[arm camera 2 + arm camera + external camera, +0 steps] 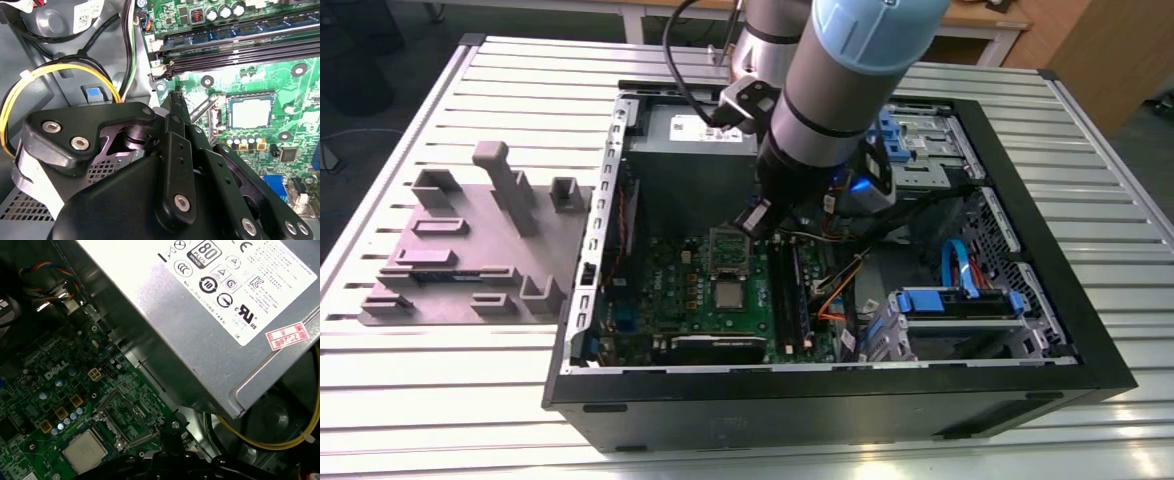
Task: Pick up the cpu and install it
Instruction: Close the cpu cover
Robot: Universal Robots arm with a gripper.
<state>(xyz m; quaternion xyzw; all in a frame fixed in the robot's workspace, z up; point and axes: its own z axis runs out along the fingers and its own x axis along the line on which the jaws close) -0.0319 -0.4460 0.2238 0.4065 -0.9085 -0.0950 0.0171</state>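
Resting in socket, cpu

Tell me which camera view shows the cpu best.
The second wrist view: the cpu appears square-on, its pale metal top unobstructed in the socket on the green motherboard. The first wrist view shows it at an angle, also whole. In the exterior view it is a tiny square below the arm.

A robotics lab or assembly workshop: a ribbed aluminium-profile bench carries an opened black desktop computer case and a grey moulded parts fixture, beneath a pale-blue-jointed robot arm.
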